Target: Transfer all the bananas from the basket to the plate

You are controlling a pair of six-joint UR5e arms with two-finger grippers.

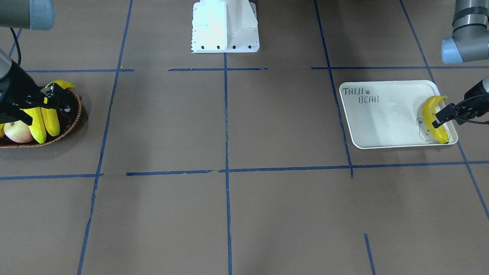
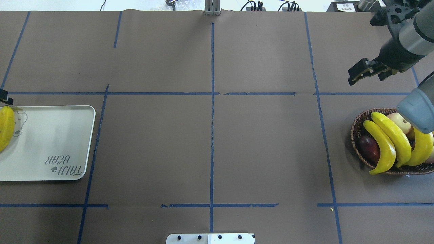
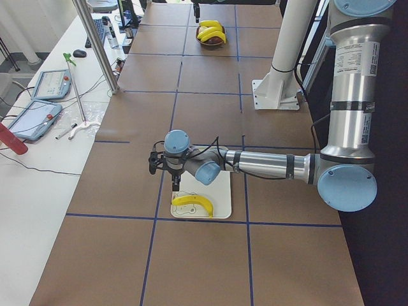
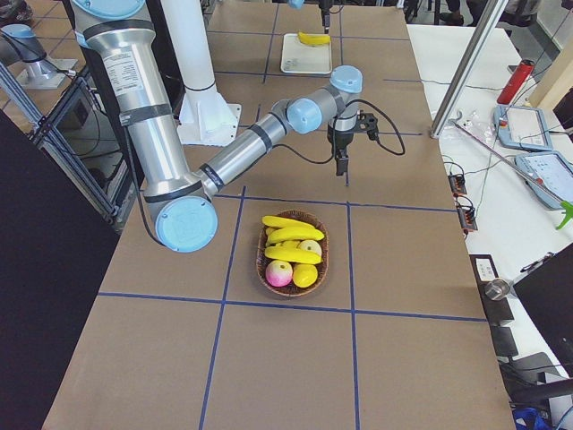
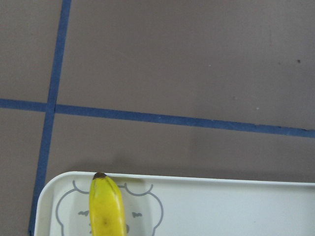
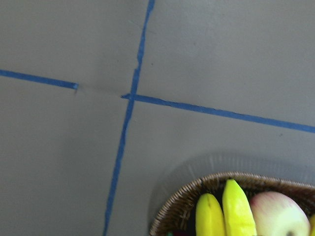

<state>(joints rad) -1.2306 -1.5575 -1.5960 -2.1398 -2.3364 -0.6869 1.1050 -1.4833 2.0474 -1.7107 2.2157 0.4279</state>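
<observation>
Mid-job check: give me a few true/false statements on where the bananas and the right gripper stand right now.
1. One yellow banana lies on the cream rectangular tray. True.
2. The brown woven wicker basket holds no bananas. False: three yellow bananas lie in it.
3. The right gripper carries a banana. False: it hangs empty, apart from the basket.
4. The banana on the tray covers the "TAIJI BEAR" lettering. False: it lies over the bear-face outline at the opposite end.
5. A pink apple shares the basket. True.
</observation>
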